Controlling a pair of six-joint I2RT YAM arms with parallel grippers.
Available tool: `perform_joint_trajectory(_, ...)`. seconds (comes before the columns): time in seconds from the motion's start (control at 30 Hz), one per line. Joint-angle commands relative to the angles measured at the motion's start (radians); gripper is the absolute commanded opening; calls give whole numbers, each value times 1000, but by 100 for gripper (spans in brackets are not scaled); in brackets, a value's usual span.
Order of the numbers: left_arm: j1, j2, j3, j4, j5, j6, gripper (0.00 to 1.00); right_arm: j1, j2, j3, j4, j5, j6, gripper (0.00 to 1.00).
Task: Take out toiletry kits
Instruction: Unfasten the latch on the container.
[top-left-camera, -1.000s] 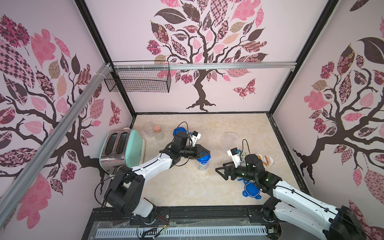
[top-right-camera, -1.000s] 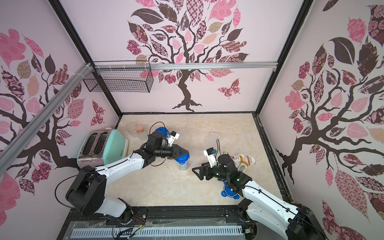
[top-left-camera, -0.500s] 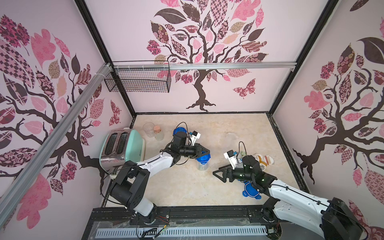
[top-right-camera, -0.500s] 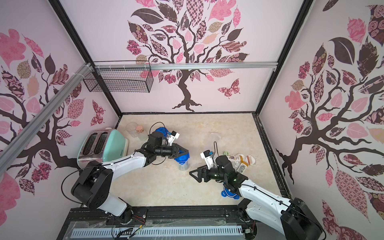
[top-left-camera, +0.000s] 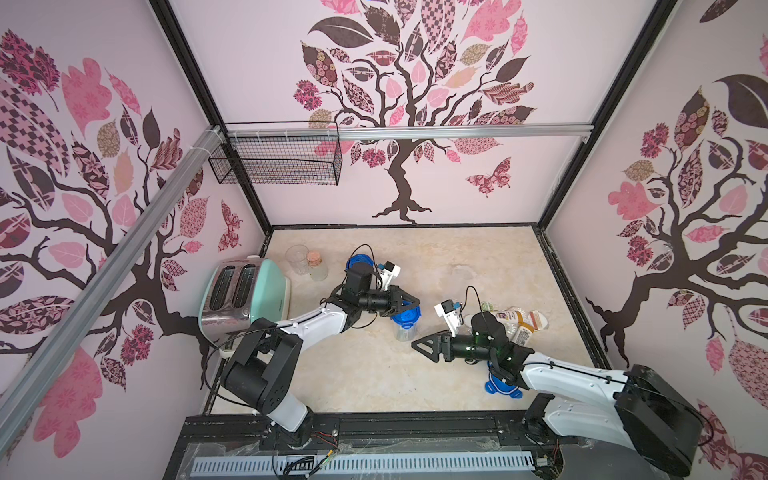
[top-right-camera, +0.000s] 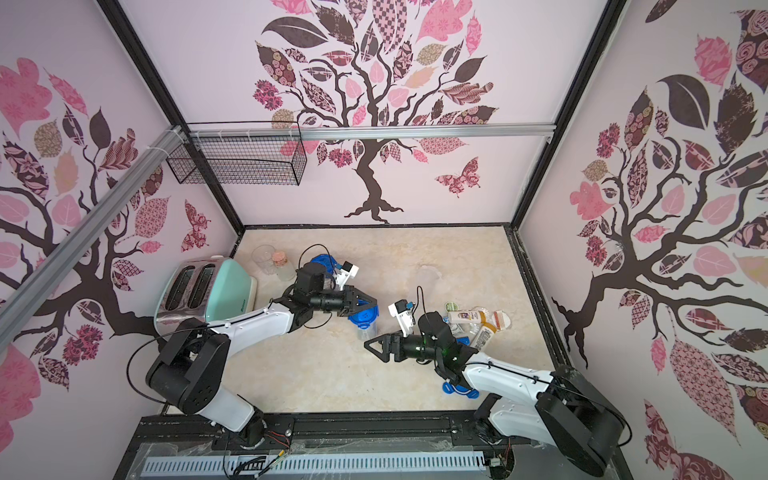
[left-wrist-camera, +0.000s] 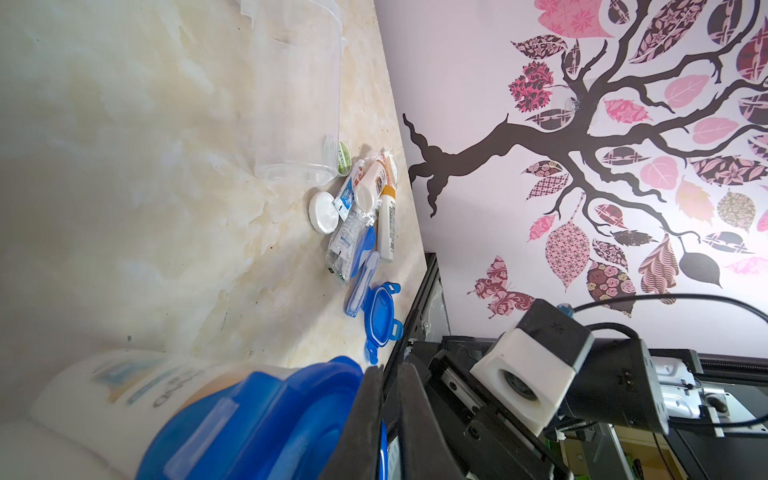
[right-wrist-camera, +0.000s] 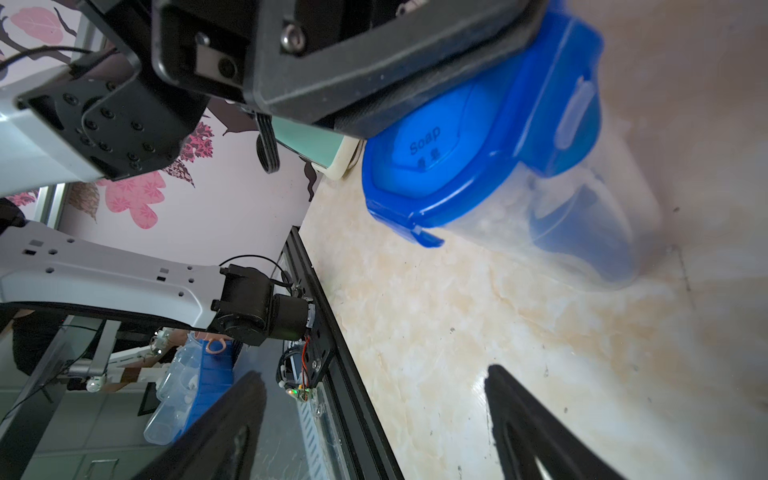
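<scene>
The left gripper (top-left-camera: 411, 305) has its fingers (left-wrist-camera: 415, 424) pressed almost together on the rim of the blue lid (right-wrist-camera: 457, 137) of a standing canister (top-left-camera: 405, 332). Its arm is stretched out low and nearly level. Right under the gripper, inside the canister, a kit shows as a white printed bottle (left-wrist-camera: 108, 390) and something blue, blurred by the plastic.

The right gripper (right-wrist-camera: 374, 386) is spread wide and empty, low over the table (top-left-camera: 374, 374), and points at the canister from just beside it. Behind its wrist lies the loose kit (top-left-camera: 515, 322), heaped and touching: white bottles with yellow caps, a toothpaste tube, a round white tub, a green-labelled tub, a blue toothbrush and a clear packet. In both top views the right arm covers part of that heap and part of a loose lid (top-left-camera: 500, 384).
</scene>
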Motion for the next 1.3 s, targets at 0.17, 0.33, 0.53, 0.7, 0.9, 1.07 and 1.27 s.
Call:
perform_joint_trajectory(0.17, 4, 43, -34, -51, -20, 12, 14, 9, 75, 78, 143, -39, 37, 85)
perform_joint_trajectory(0.33, 4, 55, -29, -59, -20, 10, 13, 12, 133, 100, 202, -72, 54, 84)
perform_joint_trajectory(0.53, 5, 60, -34, -67, -26, 15, 9, 12, 162, 105, 218, -68, 40, 84)
perform_joint_trajectory(0.7, 4, 70, -33, -68, -26, 15, 9, 12, 182, 113, 218, -70, 35, 84)
perform_joint_trajectory(0.9, 4, 73, -29, -76, -28, 22, 9, 12, 178, 111, 200, -36, 7, 84)
perform_joint_trajectory(1.07, 4, 79, -26, -79, -26, 23, 8, 13, 194, 140, 184, -32, -12, 86)
perform_joint_trajectory(1.27, 4, 79, -28, -120, -36, 36, 8, 12, 220, 167, 196, -51, -29, 87)
